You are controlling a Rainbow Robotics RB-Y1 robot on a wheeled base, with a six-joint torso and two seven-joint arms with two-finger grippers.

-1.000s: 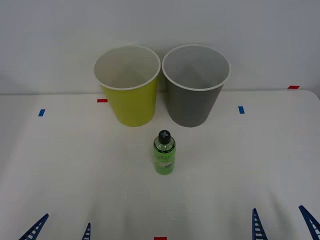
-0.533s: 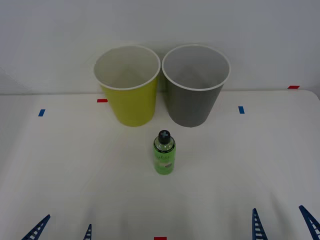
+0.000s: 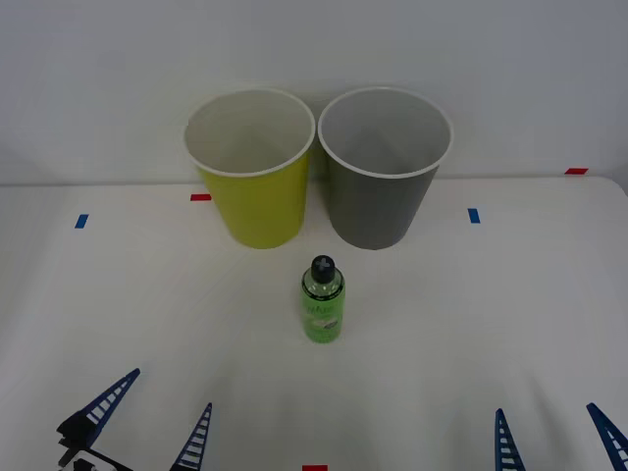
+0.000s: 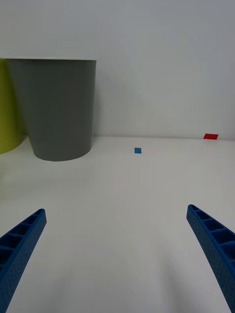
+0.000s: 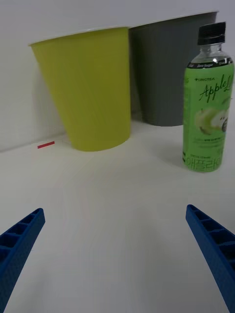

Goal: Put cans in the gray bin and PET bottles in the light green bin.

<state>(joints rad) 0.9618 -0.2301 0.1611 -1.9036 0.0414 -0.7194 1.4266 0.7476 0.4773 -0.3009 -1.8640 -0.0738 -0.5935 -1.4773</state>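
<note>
Green-labelled clear PET bottle [image 3: 322,301], black cap, upright on table [image 3: 471,324].

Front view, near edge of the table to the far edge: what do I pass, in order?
Open left pincer and open right pincer → apple-tea PET bottle, upright → light green bin and gray bin, side by side.
</note>
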